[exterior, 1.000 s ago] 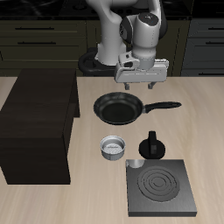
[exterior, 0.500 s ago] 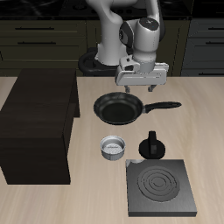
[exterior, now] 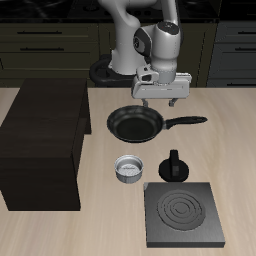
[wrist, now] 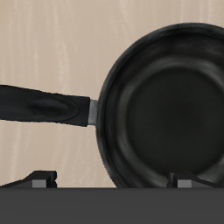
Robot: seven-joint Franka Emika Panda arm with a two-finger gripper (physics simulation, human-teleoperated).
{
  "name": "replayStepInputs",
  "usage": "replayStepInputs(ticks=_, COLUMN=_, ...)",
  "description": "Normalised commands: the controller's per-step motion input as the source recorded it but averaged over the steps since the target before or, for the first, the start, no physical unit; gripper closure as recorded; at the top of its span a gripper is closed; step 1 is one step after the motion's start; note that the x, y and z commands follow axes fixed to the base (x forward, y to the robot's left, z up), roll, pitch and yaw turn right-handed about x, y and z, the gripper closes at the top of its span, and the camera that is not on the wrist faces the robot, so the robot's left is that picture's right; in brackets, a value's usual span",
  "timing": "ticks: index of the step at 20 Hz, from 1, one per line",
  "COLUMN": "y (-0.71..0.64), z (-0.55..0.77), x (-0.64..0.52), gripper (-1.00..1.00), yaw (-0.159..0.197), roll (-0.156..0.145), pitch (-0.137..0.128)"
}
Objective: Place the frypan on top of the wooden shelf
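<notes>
The frypan (exterior: 134, 124), round and black with a long straight handle (exterior: 186, 121), lies on the table in the middle. In the wrist view the frypan (wrist: 166, 105) fills much of the frame with its handle (wrist: 39, 103) beside it. My gripper (exterior: 159, 103) hangs open above the junction of pan and handle, apart from it and holding nothing. In the wrist view only its fingertips (wrist: 39, 178) show. The wooden shelf (exterior: 42, 140), a large dark boxy cabinet with a flat top, stands beside the pan.
A small silver-grey pot (exterior: 130, 169) stands nearer the front edge. A black stove knob (exterior: 175, 165) stands beside it. A square black stove plate (exterior: 183, 215) with concentric rings lies at the front.
My gripper has come down a little toward the frypan and shifted slightly. The frypan and the other things have not moved.
</notes>
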Motion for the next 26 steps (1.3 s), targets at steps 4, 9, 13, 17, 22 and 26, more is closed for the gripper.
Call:
replayStepInputs(ticks=4, y=0.00, z=-0.19, x=-0.02, gripper=-1.00, yaw=-0.032, roll=0.008, pitch=0.001)
replayStepInputs(ticks=9, y=-0.04, z=-0.19, x=0.11, gripper=-1.00, yaw=-0.017, roll=-0.009, pitch=0.006)
replayStepInputs(ticks=13, y=0.03, z=-0.22, x=0.07, gripper=-1.00, yaw=-0.015, roll=-0.001, pitch=0.037)
replayStepInputs(ticks=17, y=0.13, z=-0.22, x=-0.01, gripper=-1.00, yaw=0.003, roll=0.023, pitch=0.046)
replayStepInputs(ticks=22, y=0.14, z=-0.21, x=-0.14, gripper=-1.00, yaw=0.039, roll=0.043, pitch=0.009)
replayStepInputs(ticks=26, y=-0.01, z=-0.14, x=0.01, gripper=-1.00, yaw=0.027, roll=0.022, pitch=0.006)
